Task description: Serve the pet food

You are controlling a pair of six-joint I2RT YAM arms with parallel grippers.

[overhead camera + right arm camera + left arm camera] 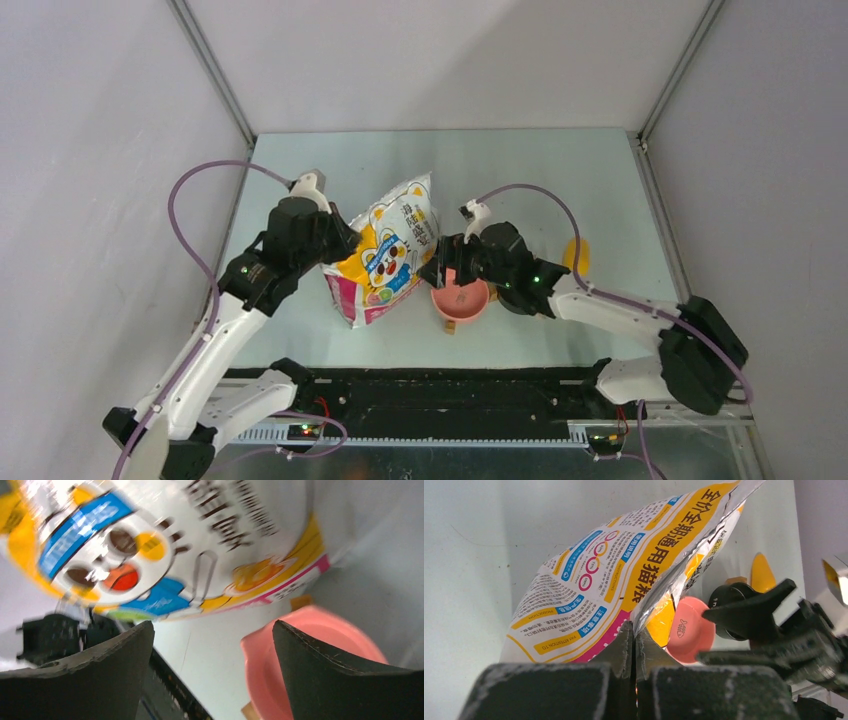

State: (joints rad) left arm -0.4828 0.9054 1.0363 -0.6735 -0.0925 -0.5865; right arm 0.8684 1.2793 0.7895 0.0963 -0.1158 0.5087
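The glossy white, yellow and pink cat-food bag (385, 250) stands tilted at the table's middle. My left gripper (335, 245) is shut on the bag's side edge; in the left wrist view the jaws (634, 642) pinch the foil seam of the bag (589, 590). My right gripper (445, 262) is open and empty, just right of the bag and over the pink bowl (460, 300). In the right wrist view the bag (175, 545) fills the top, and the pink bowl (310, 645) lies by the right finger (340, 675). No kibble shows; the bowl looks empty.
A yellow object (577, 255) lies right of the bowl, behind my right arm; it also shows in the left wrist view (761, 572). Small tan pieces (450, 327) sit under the bowl's edge. White walls enclose the table on three sides.
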